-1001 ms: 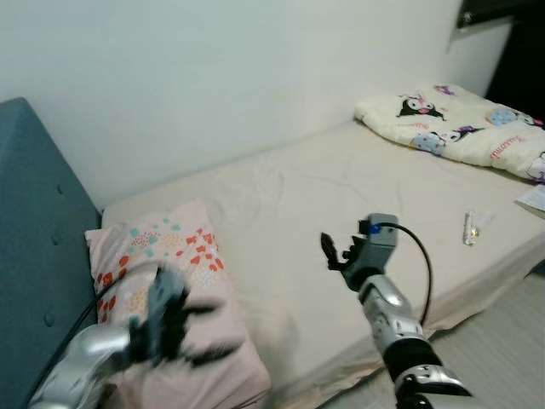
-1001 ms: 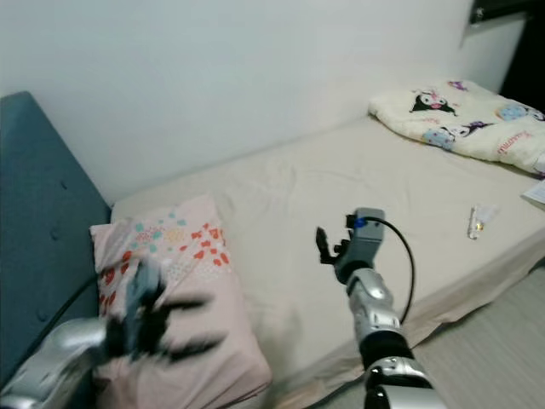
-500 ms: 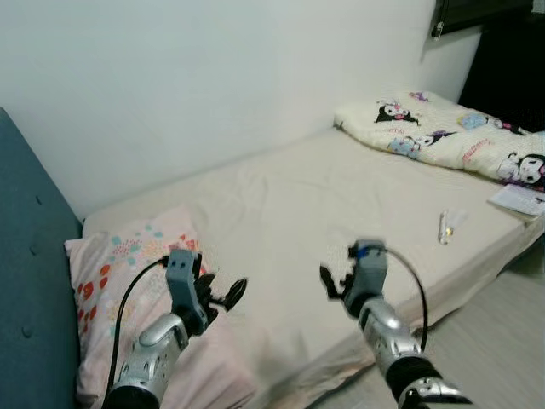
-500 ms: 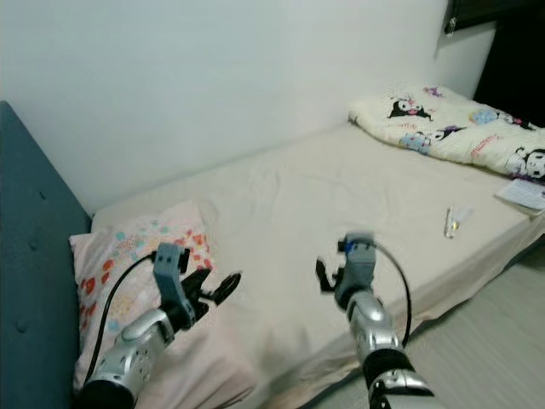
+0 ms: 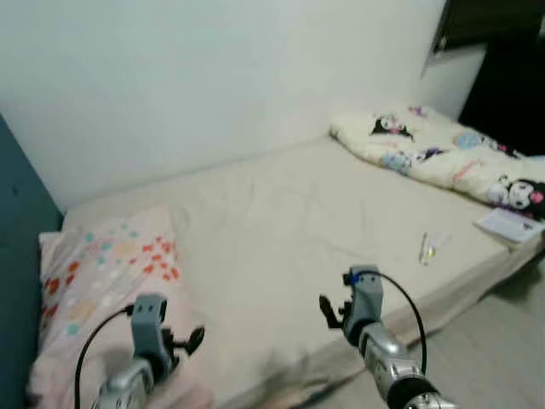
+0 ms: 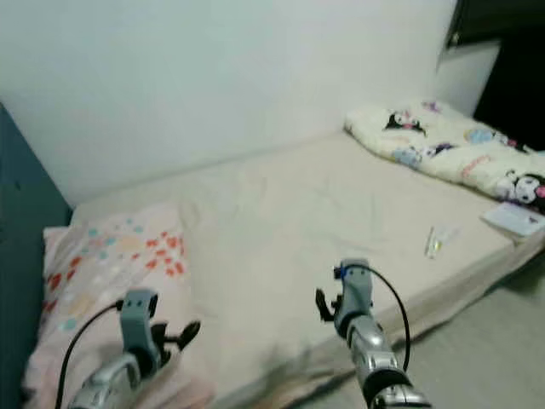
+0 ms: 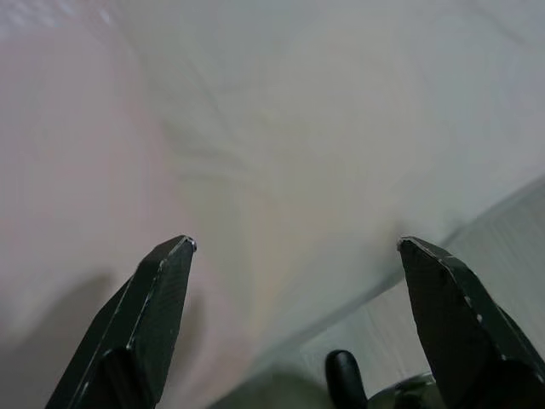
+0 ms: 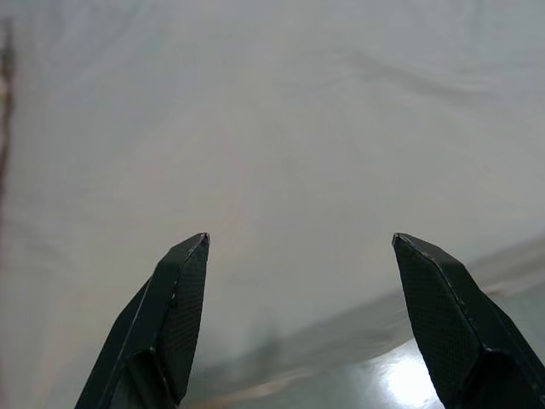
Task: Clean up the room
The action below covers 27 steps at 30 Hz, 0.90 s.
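A cream-sheeted bed [image 5: 281, 221] lies in front of me. On its left end rests a pink pillow [image 5: 94, 264] with coloured dots. A small clear packet [image 5: 428, 247] lies near the bed's front edge on the right, and a white paper [image 5: 509, 223] sits further right. My left gripper [image 5: 189, 342] hovers low over the pillow's near corner, open and holding nothing [image 7: 294, 245]. My right gripper [image 5: 330, 311] is held above the front edge of the mattress, also open and holding nothing [image 8: 298, 239].
A folded blanket [image 5: 426, 149] printed with cartoon characters lies at the bed's far right end. A blue padded headboard [image 5: 17, 196] stands at the left. Pale floor [image 5: 485, 349] runs along the bed's front. A white wall backs the bed.
My view has swung somewhat to the right. The left arm came up out of a blur and has now dropped lower over the pillow's corner. The right gripper has also moved and come down somewhat.
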Tool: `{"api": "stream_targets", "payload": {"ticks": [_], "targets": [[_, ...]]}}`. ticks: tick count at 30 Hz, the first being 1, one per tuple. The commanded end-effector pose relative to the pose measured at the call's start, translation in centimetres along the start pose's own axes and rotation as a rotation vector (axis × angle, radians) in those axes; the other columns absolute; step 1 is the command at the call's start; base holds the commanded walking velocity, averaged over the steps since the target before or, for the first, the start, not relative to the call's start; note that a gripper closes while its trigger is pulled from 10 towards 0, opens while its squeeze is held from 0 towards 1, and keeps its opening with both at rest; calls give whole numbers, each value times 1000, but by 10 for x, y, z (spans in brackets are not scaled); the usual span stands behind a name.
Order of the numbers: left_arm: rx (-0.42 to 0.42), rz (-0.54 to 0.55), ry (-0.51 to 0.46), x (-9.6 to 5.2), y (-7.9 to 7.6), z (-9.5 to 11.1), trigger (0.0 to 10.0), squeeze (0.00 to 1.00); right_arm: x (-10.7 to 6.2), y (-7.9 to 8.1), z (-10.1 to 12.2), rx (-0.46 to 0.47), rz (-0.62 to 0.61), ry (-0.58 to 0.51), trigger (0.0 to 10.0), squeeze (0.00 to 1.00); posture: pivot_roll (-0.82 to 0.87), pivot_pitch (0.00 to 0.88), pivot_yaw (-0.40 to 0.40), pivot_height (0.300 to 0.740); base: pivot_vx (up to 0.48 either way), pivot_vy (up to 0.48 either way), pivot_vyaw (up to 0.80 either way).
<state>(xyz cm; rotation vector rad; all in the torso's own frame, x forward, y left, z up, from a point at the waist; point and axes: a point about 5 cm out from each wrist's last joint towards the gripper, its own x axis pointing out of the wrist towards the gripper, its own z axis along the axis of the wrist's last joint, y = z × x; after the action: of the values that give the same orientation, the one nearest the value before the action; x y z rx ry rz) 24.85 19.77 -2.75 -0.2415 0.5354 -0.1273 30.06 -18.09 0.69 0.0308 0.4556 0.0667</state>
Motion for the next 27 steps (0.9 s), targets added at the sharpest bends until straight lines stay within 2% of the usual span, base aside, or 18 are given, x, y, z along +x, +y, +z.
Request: {"api": "stream_targets", "payload": {"ticks": [1, 3, 4, 7, 10, 22, 27], "targets": [[-15, 29, 24, -2, 3, -7, 10000, 0, -1, -3, -4, -23, -11, 15, 10000, 0, -181, 13, 20, 740, 0, -465, 0], [-36, 55, 44, -5, 7, -13, 10000, 0, -2, -4, -5, -27, -9, 18, 10000, 0, -181, 13, 18, 740, 0, -465, 0], [-54, 89, 80, -9, 13, -22, 10000, 0, -4, -6, -7, -41, -7, 15, 10000, 0, -180, 14, 17, 740, 0, -465, 0], [-56, 100, 96, -11, 15, -26, 10000, 0, -4, -8, -7, -46, -3, 12, 10000, 0, -181, 14, 17, 740, 0, -465, 0], [-53, 111, 147, -18, 19, -39, 10000, 0, -5, -11, -4, -45, -2, -13, 10000, 0, -190, 17, 23, 740, 0, -465, 800], [-58, 81, 124, -14, 15, -34, 10000, 0, -1, -12, 9, -25, -18, -62, 10000, 0, -181, 21, 15, 740, 0, -465, 800], [-56, 77, 123, -13, 14, -34, 10000, 0, -1, -12, 8, -68, -12, -41, 10000, 0, -181, 13, 11, 740, 0, -465, 798]]}}
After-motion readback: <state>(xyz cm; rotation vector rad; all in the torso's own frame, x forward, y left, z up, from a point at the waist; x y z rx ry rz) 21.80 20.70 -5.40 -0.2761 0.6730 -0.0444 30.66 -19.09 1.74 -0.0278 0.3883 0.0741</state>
